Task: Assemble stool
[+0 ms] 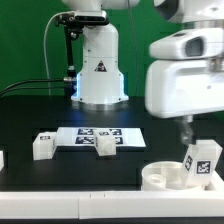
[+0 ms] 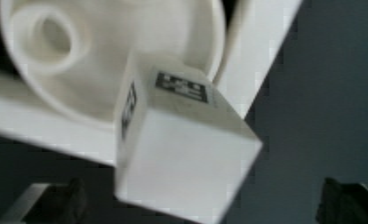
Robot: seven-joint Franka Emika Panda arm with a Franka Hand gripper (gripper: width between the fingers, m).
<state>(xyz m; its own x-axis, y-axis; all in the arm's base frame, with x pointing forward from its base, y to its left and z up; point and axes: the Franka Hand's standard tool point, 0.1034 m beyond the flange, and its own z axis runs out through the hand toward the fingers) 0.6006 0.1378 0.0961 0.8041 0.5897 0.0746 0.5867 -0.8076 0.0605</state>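
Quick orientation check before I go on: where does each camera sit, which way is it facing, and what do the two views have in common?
Exterior view: off the arm, level with the table, facing the robot base; arm fills its right.
Wrist view: on the wrist, looking down at a leg standing on the seat; fingertips barely show.
Shared: that leg and seat.

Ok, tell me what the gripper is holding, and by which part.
Nothing. The gripper is open, its fingers clear of the leg that stands between them, at the seat.
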